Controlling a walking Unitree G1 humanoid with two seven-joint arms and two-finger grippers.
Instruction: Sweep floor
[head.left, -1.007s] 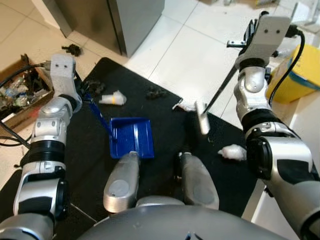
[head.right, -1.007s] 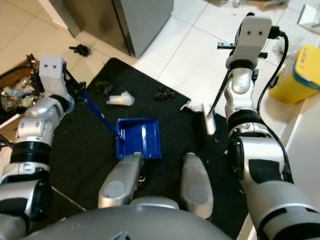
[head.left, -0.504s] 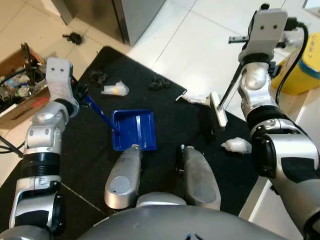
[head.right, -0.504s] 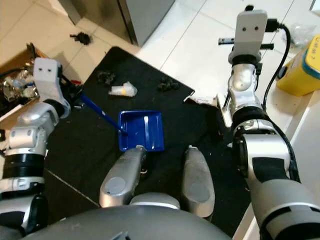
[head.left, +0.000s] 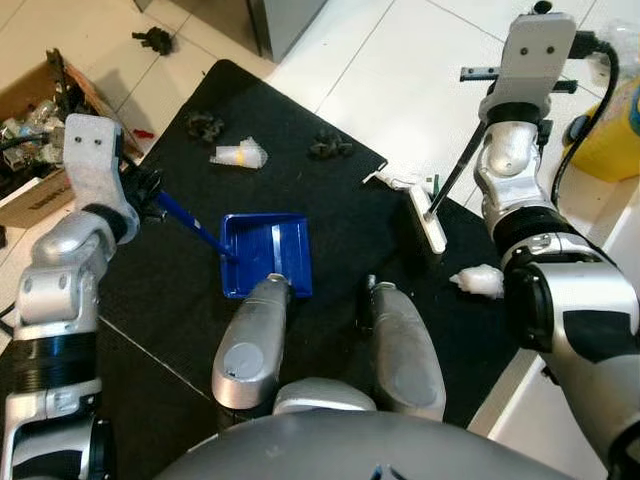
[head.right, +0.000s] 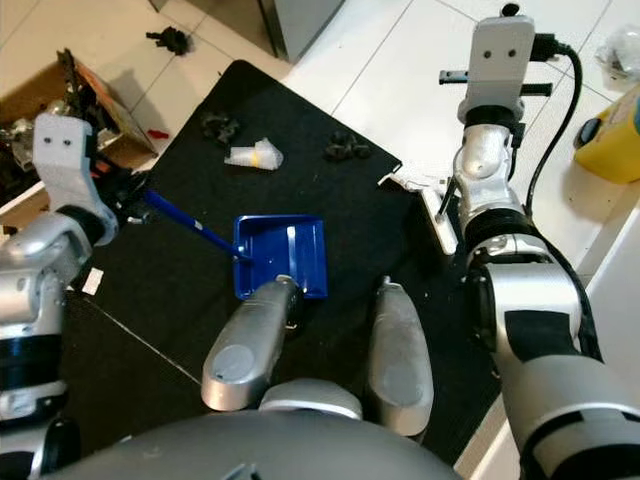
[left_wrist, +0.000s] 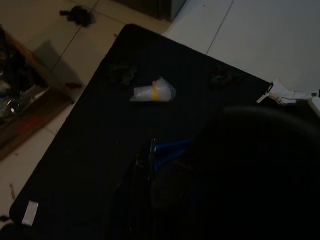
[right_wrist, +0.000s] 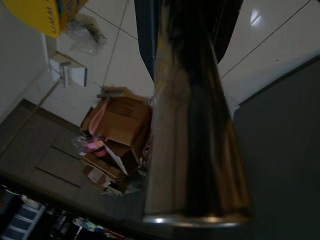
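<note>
Floor: I see a black mat (head.left: 330, 215) on white tiles (head.left: 400, 90).
Dustpan: the blue dustpan (head.left: 265, 255) lies on the mat, before the robot's feet.
Left gripper (head.left: 150, 192): jaws closed on the dustpan handle (head.left: 190, 222).
Right gripper (head.left: 478, 120): holds the broom (head.left: 428, 218); its head rests at the mat edge.
Far: crumpled wrapper (head.left: 240, 155), cardboard box (head.left: 45, 100).

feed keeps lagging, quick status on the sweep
Left tool on blue dustpan handle. Right tool holds brush at mat edge. White wad and scraps unswept.

1 dustpan (head.left: 265, 255) | 1 broom (head.left: 430, 215) | 1 mat (head.left: 300, 190) | 2 black clumps (head.left: 204, 126) | 2 white wads (head.left: 240, 155)
</note>
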